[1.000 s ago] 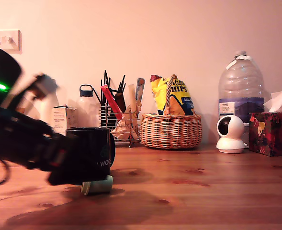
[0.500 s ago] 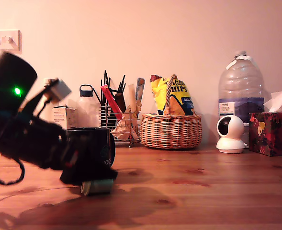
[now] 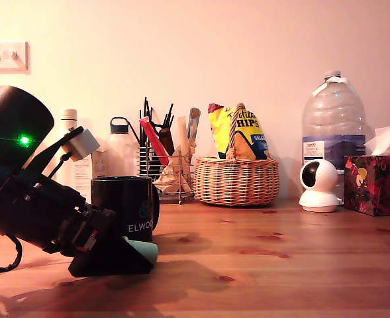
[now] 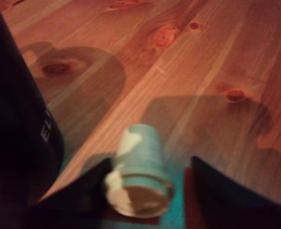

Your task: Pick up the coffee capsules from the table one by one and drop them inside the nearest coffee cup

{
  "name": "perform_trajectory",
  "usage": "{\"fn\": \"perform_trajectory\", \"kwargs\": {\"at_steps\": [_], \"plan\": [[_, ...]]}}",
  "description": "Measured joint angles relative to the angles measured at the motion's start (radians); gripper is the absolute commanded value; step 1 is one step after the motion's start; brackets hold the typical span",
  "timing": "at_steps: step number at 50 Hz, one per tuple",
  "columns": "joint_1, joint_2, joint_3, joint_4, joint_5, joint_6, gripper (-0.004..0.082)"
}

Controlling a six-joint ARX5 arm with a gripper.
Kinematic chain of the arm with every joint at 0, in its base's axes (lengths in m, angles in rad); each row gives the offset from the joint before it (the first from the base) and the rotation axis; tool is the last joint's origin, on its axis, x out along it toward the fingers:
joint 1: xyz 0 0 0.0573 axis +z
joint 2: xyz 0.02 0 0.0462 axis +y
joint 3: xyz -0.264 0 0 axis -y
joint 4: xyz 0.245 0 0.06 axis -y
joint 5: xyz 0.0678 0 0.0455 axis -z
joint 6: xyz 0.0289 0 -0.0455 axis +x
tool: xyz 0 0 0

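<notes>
Right between the parted gripper (image 4: 149, 168) fingers, one capsule (image 4: 141, 155)

i read this as a home, probably a kitchen or dining spot: pine table (image 3: 300, 265), wicker basket (image 3: 236, 182) holding crisp bags (image 3: 244, 132), wire utensil caddy (image 3: 161, 165), big water bottle (image 3: 333, 126), tissue box (image 3: 375, 184), small white camera (image 3: 318, 185), wall switch (image 3: 4, 57).

Dim, warm reddish light; soft shadows on table (image 3: 300, 265); wrist view blurred.
</notes>
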Motion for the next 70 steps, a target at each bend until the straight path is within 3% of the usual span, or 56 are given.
{"fn": "perform_trajectory", "kwargs": {"at_steps": [3, 12, 26, 32, 33, 46, 56, 64, 70], "plan": [[0.000, 0.000, 0.000, -0.001, 0.000, 0.000, 0.0227], [0.000, 0.000, 0.001, -0.003, 0.010, 0.000, 0.0225], [0.000, -0.032, 0.010, -0.018, 0.095, -0.084, 0.0225], [0.000, -0.091, 0.010, -0.021, 0.108, -0.108, 0.0225], [0.000, -0.102, 0.010, -0.022, 0.109, -0.127, 0.0225], [0.000, -0.289, 0.011, -0.061, 0.111, -0.156, 0.0225], [0.012, -0.410, 0.011, -0.124, 0.050, -0.162, 0.0225], [0.046, -0.465, 0.011, -0.158, -0.032, -0.162, 0.0225], [0.080, -0.478, 0.033, -0.233, -0.080, -0.185, 0.0225]]}}
